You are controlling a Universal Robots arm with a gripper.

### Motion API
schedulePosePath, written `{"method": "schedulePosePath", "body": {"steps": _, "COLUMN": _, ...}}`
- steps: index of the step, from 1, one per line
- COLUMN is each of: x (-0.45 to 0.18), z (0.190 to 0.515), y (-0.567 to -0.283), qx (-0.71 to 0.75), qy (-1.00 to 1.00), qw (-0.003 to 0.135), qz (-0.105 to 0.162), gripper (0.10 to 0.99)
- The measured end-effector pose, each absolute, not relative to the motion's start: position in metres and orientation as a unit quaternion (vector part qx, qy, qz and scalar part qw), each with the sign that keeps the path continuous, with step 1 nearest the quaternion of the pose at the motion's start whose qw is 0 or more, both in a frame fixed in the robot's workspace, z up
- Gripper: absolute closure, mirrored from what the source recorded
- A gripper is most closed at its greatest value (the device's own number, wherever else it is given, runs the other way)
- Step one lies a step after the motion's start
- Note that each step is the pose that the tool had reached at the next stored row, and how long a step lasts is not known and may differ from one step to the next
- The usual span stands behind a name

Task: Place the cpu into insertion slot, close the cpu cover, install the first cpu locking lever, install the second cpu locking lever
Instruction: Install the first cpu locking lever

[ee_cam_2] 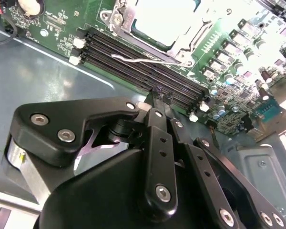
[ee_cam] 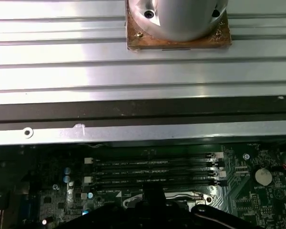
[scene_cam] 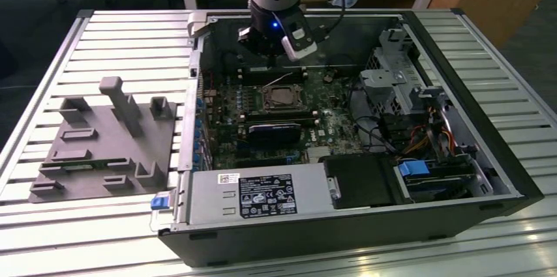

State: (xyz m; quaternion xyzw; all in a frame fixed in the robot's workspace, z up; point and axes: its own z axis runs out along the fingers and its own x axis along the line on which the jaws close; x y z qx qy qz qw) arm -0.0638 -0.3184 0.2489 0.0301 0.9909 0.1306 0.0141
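I read the motherboard (scene_cam: 301,127) as dark green, set in a black case (scene_cam: 348,238), with the cpu (scene_cam: 280,98) a dull grey square at its middle. The memory slots (ee_cam_2: 143,64) are black with white end clips. My hand (ee_cam_2: 158,93) is matte black. The table (scene_cam: 113,36) is pale silver, striped with ridges, and the fixture (scene_cam: 104,140) on it is plain grey.

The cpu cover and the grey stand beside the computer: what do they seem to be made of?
The cpu cover looks like bare, shiny metal, since it glares silvery under the light. The grey stand looks like matte plastic, perhaps printed: it is a dull, even grey with no glints. Both are guesses from looks alone.
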Motion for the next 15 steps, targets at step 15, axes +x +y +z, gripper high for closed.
{"method": "schedulePosePath", "body": {"steps": 15, "x": -0.0640, "z": 0.2426, "y": -0.3211, "qx": 0.022, "qy": 0.988, "qw": 0.074, "qz": 0.134, "gripper": 0.984}}
